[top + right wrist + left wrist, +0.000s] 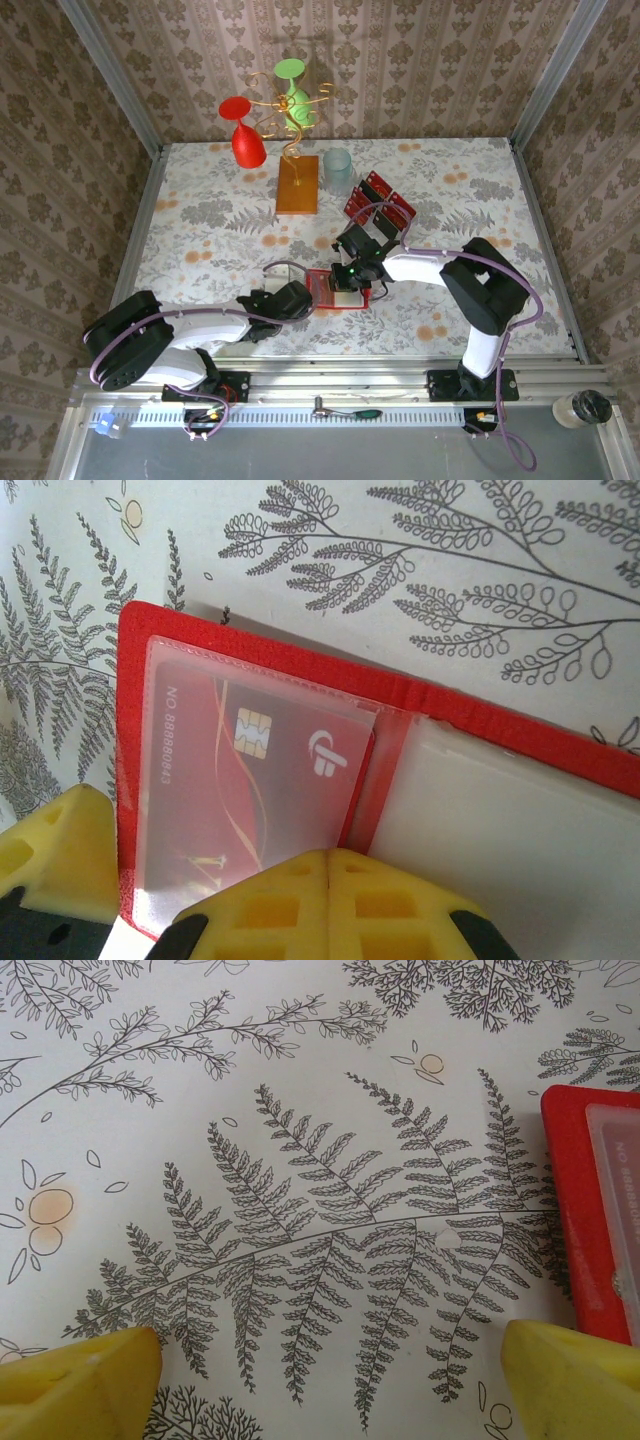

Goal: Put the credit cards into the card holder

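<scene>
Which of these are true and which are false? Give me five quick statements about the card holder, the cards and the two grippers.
1. The card holder lies open on the tablecloth. True.
2. A card sits inside one of its clear pockets. True.
3. The left gripper is clamped on a card. False: its fingers stand wide apart over bare tablecloth, with nothing between them and the holder off to one side.
4. The right gripper is wide open. False: its fingers are pressed together over the holder.
5. More red cards sit at the far side, beside a pale cup. True.
</scene>
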Robot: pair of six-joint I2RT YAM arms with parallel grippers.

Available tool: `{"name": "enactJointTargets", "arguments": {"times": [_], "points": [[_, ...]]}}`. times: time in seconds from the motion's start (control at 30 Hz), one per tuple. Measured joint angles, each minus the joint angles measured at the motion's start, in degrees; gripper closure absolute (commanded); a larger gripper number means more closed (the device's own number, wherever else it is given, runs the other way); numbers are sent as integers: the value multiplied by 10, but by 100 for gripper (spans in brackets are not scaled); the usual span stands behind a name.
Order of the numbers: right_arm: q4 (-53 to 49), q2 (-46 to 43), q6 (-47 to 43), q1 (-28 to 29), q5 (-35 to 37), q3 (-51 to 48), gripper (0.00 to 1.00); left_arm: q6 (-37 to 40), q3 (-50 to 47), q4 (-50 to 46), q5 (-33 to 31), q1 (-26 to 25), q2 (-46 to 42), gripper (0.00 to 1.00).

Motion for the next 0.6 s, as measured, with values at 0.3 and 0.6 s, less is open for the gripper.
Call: {"name": "enactJointTargets", "arguments": {"times": [0.3, 0.6], "points": [[0, 7, 0, 0, -5, 8, 100, 0, 0, 1, 0, 0, 3, 11], [-31, -62, -1, 0, -2, 15, 82, -1, -6, -33, -5, 6, -61, 10]]}}
